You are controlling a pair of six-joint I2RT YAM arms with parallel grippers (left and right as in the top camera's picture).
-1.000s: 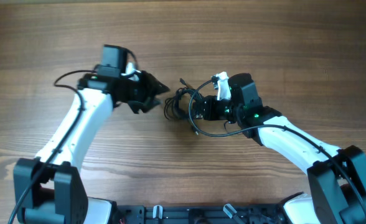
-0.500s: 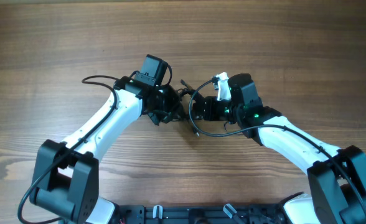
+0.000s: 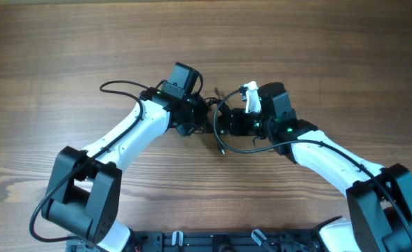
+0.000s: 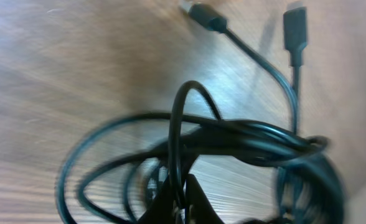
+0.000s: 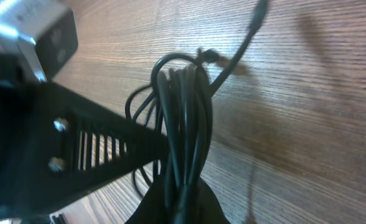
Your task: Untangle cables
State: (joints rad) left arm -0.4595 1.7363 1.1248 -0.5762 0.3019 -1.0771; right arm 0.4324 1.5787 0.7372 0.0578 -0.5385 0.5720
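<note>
The worktop is brown wood, its grain running left to right in the overhead view, with darker and paler streaks. Above its middle hang the cables, thin and black, bunched in tangled loops. 1 loose end trails out of the bunch toward the near edge. In the left wrist view 2 plugs hang above the wood just beyond the loops, the first plug apart from the second plug. The bunch throws a soft shadow on the grain.
</note>
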